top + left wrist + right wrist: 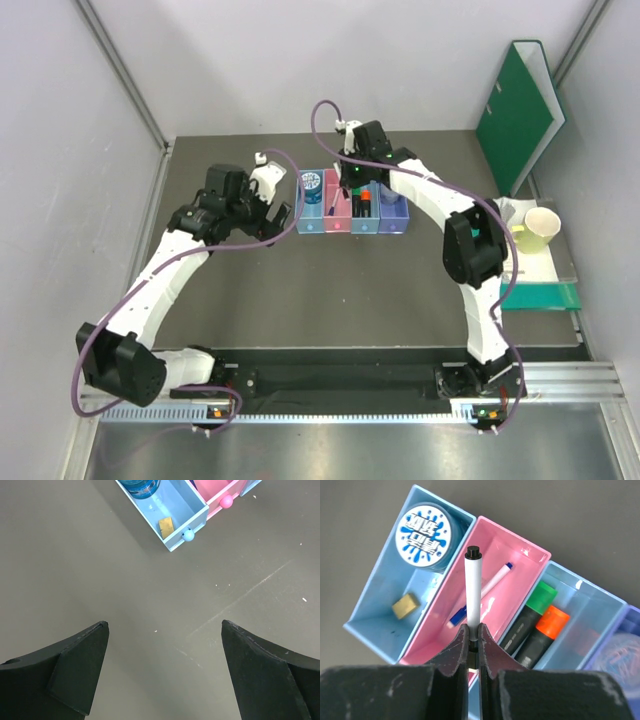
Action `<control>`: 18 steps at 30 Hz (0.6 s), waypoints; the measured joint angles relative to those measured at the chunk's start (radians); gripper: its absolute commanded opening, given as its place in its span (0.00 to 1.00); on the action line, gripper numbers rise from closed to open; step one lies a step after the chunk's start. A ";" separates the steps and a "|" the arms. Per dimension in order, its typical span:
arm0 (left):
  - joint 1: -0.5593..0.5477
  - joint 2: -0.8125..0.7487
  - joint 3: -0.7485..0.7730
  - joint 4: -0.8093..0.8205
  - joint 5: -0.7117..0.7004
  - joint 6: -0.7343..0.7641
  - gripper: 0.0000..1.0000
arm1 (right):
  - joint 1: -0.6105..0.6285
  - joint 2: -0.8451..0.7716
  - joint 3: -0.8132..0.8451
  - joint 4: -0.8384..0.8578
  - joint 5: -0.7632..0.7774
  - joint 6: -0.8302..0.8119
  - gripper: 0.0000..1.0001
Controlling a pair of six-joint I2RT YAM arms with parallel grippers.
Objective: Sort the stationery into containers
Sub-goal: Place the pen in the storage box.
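In the top view, the row of trays [352, 222] is sitting at the far middle of the dark table [330, 300], running light blue, pink, light blue, purple from left to right. The blue tin [311, 187] is resting at the far end of the leftmost compartment. The right gripper [357, 188] is hanging over the pink and neighbouring blue compartments, too small here to judge its jaws. The left gripper [283, 215] is hovering just left of the row, apart from it. A green binder [520, 110] is leaning at the far right, with a cream cup [541, 226] in front of it.

In the left wrist view, the left gripper [164, 625] is holding its jaws wide apart with nothing between them, only bare table below. The first light blue tray [197, 505] is showing at the top edge, the tan eraser [166, 525] lying inside near its knobbed end, the tin [140, 485] behind it.

In the right wrist view, the right gripper [474, 635] is pinching its jaws narrow on the lower end of a white pen [473, 590], which is pointing out over the pink tray [520, 550]; whether its black tip is touching the tray I cannot tell. A blue-capped pen [495, 580] is lying slantwise in that pink tray. The green-capped highlighter [541, 597] and orange-capped highlighter [552, 622] are lying side by side, touching, in the second light blue tray [600, 605]
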 measured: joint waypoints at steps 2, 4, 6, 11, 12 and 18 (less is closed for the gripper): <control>0.002 -0.003 0.000 0.000 0.003 0.000 0.99 | 0.001 0.043 0.018 0.005 -0.002 0.000 0.01; 0.005 -0.003 0.000 0.000 0.007 0.000 0.99 | 0.003 0.074 0.031 0.005 -0.003 0.000 0.01; 0.008 -0.003 0.000 0.000 0.010 0.000 0.99 | 0.006 0.098 0.042 0.013 -0.004 0.000 0.01; 0.016 0.002 0.007 0.000 0.017 -0.001 0.99 | 0.018 0.124 0.043 0.031 -0.006 0.002 0.27; 0.017 0.004 0.012 0.001 0.018 -0.001 0.99 | 0.020 0.127 0.043 0.031 -0.008 0.004 0.36; 0.020 0.012 0.028 0.003 0.022 -0.008 0.99 | 0.031 0.129 0.043 0.039 -0.015 0.003 0.93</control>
